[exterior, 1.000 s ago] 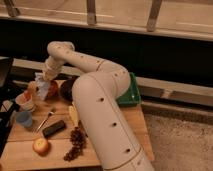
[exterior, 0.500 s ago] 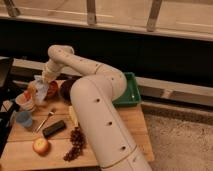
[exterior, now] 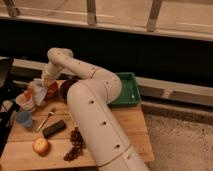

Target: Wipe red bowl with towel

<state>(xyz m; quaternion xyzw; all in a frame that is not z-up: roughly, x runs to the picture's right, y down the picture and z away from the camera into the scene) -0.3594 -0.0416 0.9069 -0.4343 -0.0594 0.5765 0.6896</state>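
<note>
Camera view gives us the arm reaching over the wooden table [exterior: 125, 127] to its left end, where our gripper [exterior: 44, 83] sits at the pale towel [exterior: 37, 95], right against the red bowl [exterior: 51, 91]; it is gripping the towel. A green tray [exterior: 128, 92] lies well apart

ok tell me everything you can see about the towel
The towel is a pale, whitish cloth, soft-looking and crumpled into a bunch rather than spread flat. It sits at the gripper, at the end of the arm, over the far left part of the wooden table. Its right side lies against the red bowl, hiding part of the bowl's left edge. Its lower folds hang down towards the tabletop; whether they touch it cannot be told.
</note>
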